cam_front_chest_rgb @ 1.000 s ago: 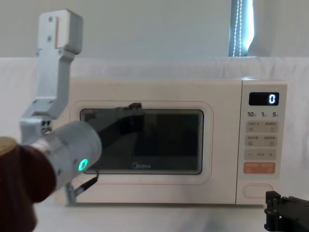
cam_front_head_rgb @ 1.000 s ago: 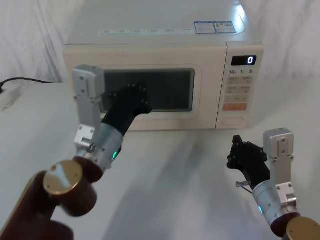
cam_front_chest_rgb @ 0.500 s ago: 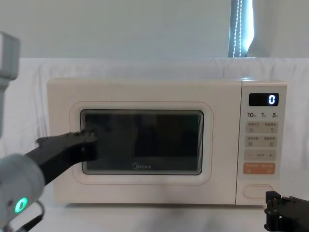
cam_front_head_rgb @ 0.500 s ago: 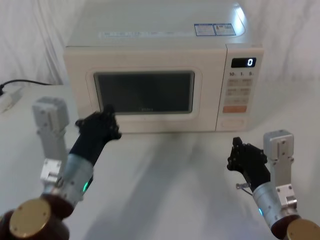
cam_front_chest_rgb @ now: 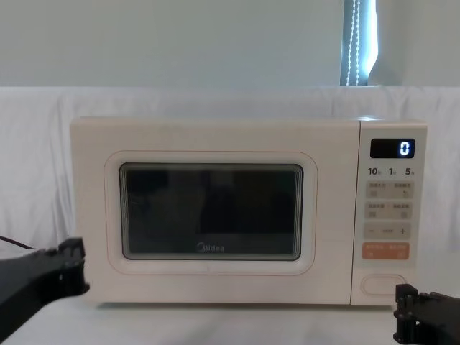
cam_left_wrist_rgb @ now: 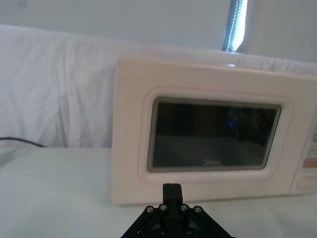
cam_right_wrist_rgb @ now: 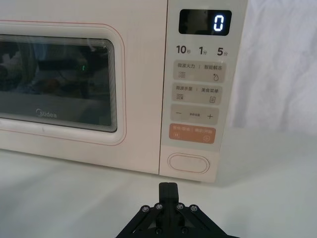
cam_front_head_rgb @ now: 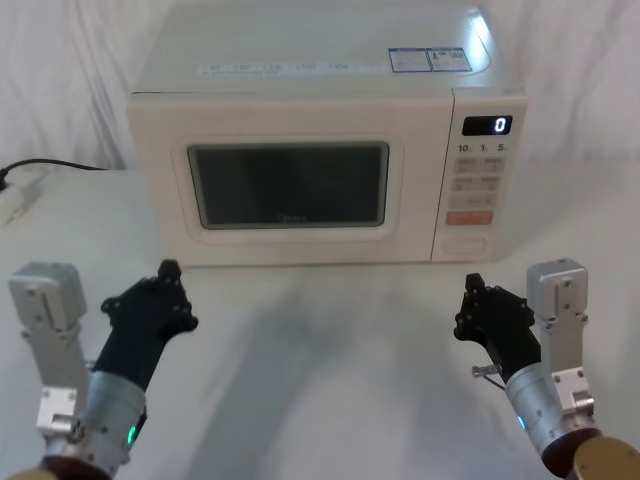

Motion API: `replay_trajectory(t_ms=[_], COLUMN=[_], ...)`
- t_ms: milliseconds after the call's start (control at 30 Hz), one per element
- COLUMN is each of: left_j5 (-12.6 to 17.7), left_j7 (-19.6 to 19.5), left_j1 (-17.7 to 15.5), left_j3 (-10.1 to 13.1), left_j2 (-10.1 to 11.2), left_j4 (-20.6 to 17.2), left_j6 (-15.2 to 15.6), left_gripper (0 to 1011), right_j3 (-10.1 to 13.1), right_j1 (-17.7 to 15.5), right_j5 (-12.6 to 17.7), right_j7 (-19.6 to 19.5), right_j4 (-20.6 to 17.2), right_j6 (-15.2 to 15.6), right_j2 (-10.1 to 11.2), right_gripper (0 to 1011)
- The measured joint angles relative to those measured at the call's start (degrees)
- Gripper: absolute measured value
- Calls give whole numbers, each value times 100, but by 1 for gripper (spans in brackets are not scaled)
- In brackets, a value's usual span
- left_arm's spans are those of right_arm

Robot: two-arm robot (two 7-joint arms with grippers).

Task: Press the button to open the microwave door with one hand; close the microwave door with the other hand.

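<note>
Door (cam_front_head_rgb: 290,190) shut — right hand (cam_front_head_rgb: 482,310), fingers together, lower right, nearest button (cam_front_head_rgb: 463,243) straight ahead; left hand (cam_front_head_rgb: 150,305) fingers together, lower left.

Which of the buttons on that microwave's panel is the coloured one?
The orange rectangular button, just above the wide cream button at the panel's bottom. The other pads are pale grey.

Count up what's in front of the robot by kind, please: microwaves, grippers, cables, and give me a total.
Microwaves: 1, door shut, button under the orange pad
Grippers: 2, left gripper and right gripper, both low on the table, apart from the microwave
Cables: 1, black cable at far left
Total: 4
</note>
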Motion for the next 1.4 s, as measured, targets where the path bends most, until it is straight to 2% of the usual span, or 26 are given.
replay_trajectory(t_ms=[267, 433, 800, 1033, 1067, 1100, 1200, 1233, 1400], left_j5=[10, 46, 43, 40, 39, 39, 38, 37, 35], left_j7=[15, 11, 8, 6, 7, 6, 7, 7, 7], left_j1=[144, 115, 130, 134, 134, 135, 137, 137, 140], left_j3=[-79, -87, -93, -93, -93, -93, -93, -93, -93], left_j2=[-76, -123, -120, -117, -117, -116, -114, -114, -113], left_j4=[19, 145, 128, 118, 117, 116, 114, 114, 112], left_j6=[-74, -151, -145, -135, -135, -133, -131, -131, -128], left_gripper=[0, 0, 0, 0, 0, 0, 0, 0, 0], right_j3=[0, -1, 0, 0, 0, 0, 0, 0, 0], right_j1=[0, 0, 0, 0, 0, 0, 0, 0, 0], right_j5=[0, 0, 0, 0, 0, 0, 0, 0, 0], right_j7=[0, 0, 0, 0, 0, 0, 0, 0, 0], right_j4=[0, 0, 0, 0, 0, 0, 0, 0, 0], right_j6=[0, 0, 0, 0, 0, 0, 0, 0, 0], right_j2=[0, 0, 0, 0, 0, 0, 0, 0, 0], right_gripper=[0, 0, 4, 168, 221, 221, 356, 356, 503])
